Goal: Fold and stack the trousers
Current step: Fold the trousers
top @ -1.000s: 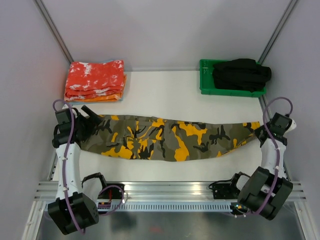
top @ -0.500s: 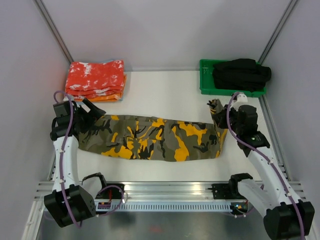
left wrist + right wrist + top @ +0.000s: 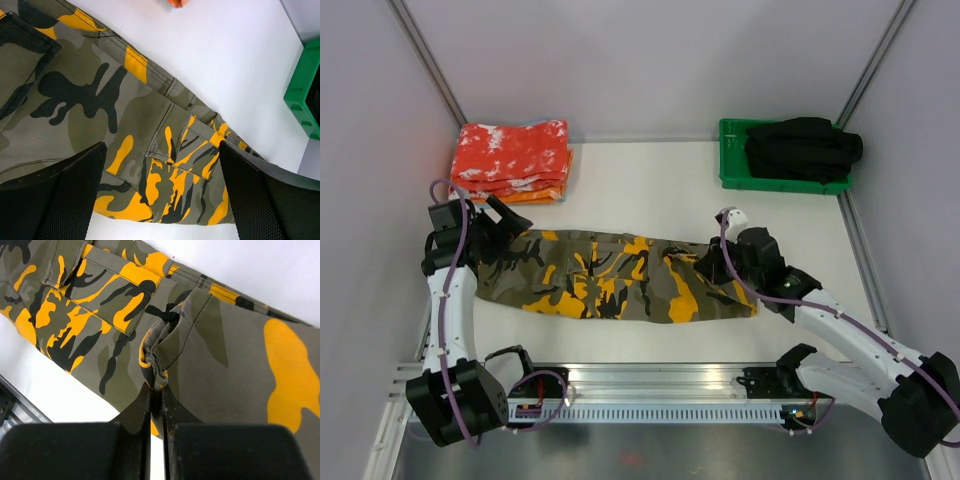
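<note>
Moved: my right claw [image 3: 712, 262] has dragged the leg ends in from the desk's [image 3: 650, 190] right edge to mid-desk, so the trousers [image 3: 610, 280] lie shorter.
Long axis: left-right along the front half, with the wide end at the left edge.
Right claw: pinched on the bunched hem, which I see only in the wrist view.
Left claw [image 3: 505, 228]: spread wide and empty, over the wide end.
Count: one pair of trousers; one red-orange stack [image 3: 510, 163]; one green tray [image 3: 732, 170] holding one black garment [image 3: 803, 148].

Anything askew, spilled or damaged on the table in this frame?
Nothing is damaged or spilled. The trousers lie partly folded, one leg end bunched in the shut right gripper. The black garment bulges past the rim of its green tray.
</note>
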Robot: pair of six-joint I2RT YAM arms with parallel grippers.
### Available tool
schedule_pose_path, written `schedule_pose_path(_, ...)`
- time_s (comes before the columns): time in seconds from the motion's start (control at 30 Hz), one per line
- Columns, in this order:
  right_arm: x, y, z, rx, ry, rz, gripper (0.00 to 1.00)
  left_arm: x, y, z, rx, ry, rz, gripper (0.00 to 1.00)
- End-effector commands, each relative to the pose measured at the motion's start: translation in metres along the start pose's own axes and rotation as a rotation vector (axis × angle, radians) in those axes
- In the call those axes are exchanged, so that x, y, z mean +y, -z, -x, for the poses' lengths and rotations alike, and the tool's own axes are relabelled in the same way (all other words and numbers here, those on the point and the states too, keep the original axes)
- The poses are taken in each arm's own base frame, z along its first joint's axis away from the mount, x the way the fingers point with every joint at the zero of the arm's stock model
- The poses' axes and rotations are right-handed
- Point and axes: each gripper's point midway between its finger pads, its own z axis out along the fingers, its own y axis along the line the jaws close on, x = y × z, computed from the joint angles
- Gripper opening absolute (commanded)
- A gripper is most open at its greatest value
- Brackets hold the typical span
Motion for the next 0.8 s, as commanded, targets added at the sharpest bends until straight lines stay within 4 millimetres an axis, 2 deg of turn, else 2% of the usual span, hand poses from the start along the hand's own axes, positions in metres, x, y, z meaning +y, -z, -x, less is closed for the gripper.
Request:
schedule_pose_path(0.0, 0.016, -0.007, 0.025, -0.132, -0.072, 0.025, 0.0, -0.015, 0.004, 0.014, -0.034, -0.045, -0.058, 0.98)
schedule_pose_path(0.07, 0.026, -0.007, 0.03, -0.165, -0.095, 0.044, 0.0, -0.015, 0.004, 0.013, -0.032, -0.047, -0.057, 0.98)
schedule_pose_path(0.13, 0.035, -0.01, 0.048, -0.224, -0.109, 0.056, 0.0, -0.014, 0.003, 0.012, -0.031, -0.041, -0.057, 0.98)
schedule_pose_path(0.27, 0.032, -0.021, 0.072, -0.257, -0.143, -0.014, 0.0, -0.016, 0.003, 0.012, -0.03, -0.038, -0.063, 0.98)
schedule_pose_path(0.33, 0.039, -0.023, 0.086, -0.299, -0.175, 0.003, 0.0, -0.015, 0.004, 0.012, -0.032, -0.038, -0.06, 0.98)
schedule_pose_path(0.43, 0.05, -0.031, 0.092, -0.313, -0.142, 0.011, 0.0, -0.016, 0.005, 0.014, -0.035, -0.042, -0.057, 0.98)
schedule_pose_path(0.5, 0.056, -0.041, 0.077, -0.262, -0.094, 0.01, 0.0, -0.015, 0.005, 0.014, -0.036, -0.045, -0.056, 0.98)
schedule_pose_path(0.57, 0.065, -0.051, 0.05, -0.197, -0.051, 0.02, 0.0, -0.015, 0.004, 0.014, -0.036, -0.046, -0.054, 0.98)
schedule_pose_path(0.63, 0.07, -0.054, 0.029, -0.156, -0.019, 0.015, 0.0, -0.014, 0.004, 0.013, -0.031, -0.044, -0.053, 0.98)
schedule_pose_path(0.73, 0.067, -0.054, -0.01, -0.088, -0.002, 0.004, 0.01, -0.013, 0.003, 0.012, -0.03, -0.046, -0.049, 0.98)
schedule_pose_path(0.77, 0.067, -0.053, -0.016, -0.083, -0.004, 0.009, 0.0, -0.012, 0.003, 0.011, -0.029, -0.045, -0.046, 0.98)
